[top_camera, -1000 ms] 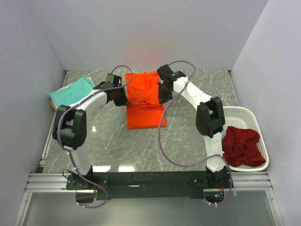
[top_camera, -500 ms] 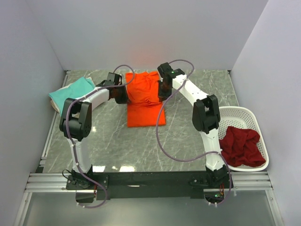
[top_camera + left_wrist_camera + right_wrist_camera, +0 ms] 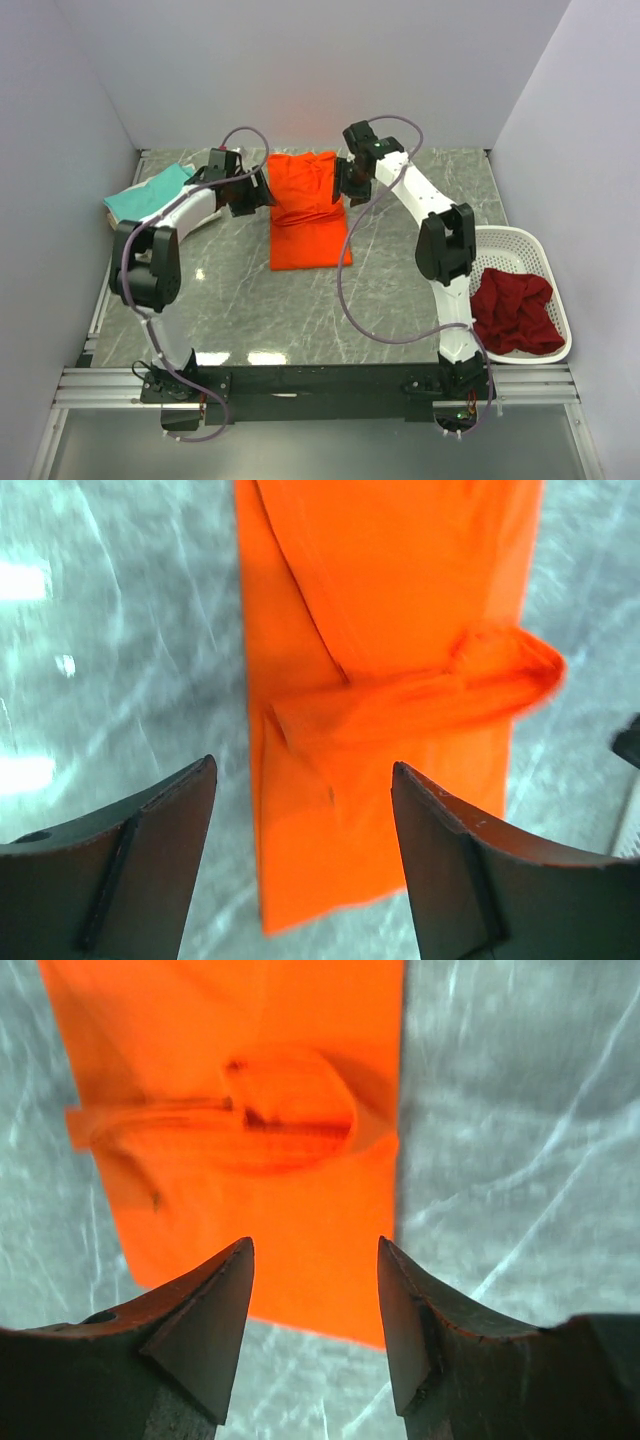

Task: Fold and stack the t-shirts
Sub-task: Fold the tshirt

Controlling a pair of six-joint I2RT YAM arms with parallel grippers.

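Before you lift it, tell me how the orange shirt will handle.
The orange shirt will probably flop and sag: its folded layer bunches into soft creases. Lifted by one edge, the fold would likely open. Probably light, being thin cloth.

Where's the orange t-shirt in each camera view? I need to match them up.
Top external: orange t-shirt at centre, towards the far side of the marble table.
Left wrist: orange t-shirt fills the upper middle and right.
Right wrist: orange t-shirt fills the upper left and middle.
Shared landmark: the grey marble table, showing beside the shirt in all three views.
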